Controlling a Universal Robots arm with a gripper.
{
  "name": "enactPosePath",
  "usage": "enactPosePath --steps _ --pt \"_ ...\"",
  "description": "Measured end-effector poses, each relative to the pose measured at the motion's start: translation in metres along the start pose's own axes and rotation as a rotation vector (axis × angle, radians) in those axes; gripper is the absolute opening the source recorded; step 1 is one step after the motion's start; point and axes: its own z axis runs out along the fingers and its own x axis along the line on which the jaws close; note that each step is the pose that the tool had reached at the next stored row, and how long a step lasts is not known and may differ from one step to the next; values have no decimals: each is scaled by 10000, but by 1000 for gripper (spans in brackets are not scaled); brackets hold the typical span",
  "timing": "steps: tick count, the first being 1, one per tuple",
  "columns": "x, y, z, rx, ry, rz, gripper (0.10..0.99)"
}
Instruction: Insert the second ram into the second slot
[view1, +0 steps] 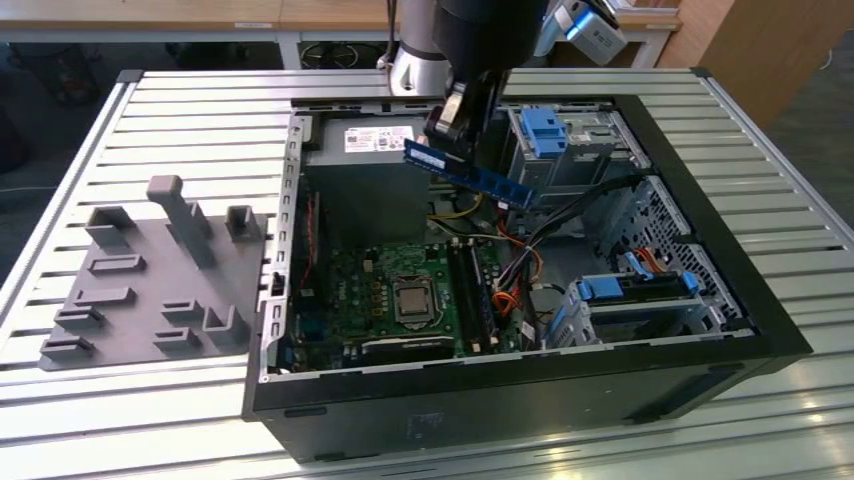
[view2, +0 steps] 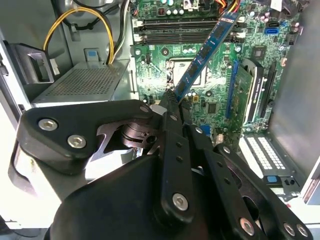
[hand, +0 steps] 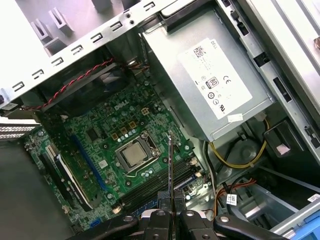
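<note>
My gripper (view1: 454, 122) hangs over the open computer case (view1: 694, 240), shut on the second ram (view1: 470, 173) near its middle. The ram is a long blue strip with dark chips, and it slopes down toward the exterior view's right, above the power supply edge and clear of the board. In the second wrist view the ram (view2: 205, 52) runs out from the gripper (view2: 170, 103) across the green motherboard (view2: 160, 65) toward the dark ram slots (view2: 175, 31). The first wrist view shows the ram (hand: 170, 165) edge-on over the slots (hand: 155, 192), held by the gripper (hand: 170, 202).
A grey power supply (view1: 374, 150) fills the case's far corner, with yellow and orange cables (view1: 514, 265) beside the slots. The processor socket (view1: 411, 300) sits mid-board. Blue drive cages (view1: 627, 290) stand at the exterior view's right. A grey parts fixture (view1: 147, 270) lies on the slatted table.
</note>
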Motion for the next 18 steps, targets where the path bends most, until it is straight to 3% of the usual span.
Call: enactPosePath --steps 18 --pt "0 0 0 5 -33 884 137"
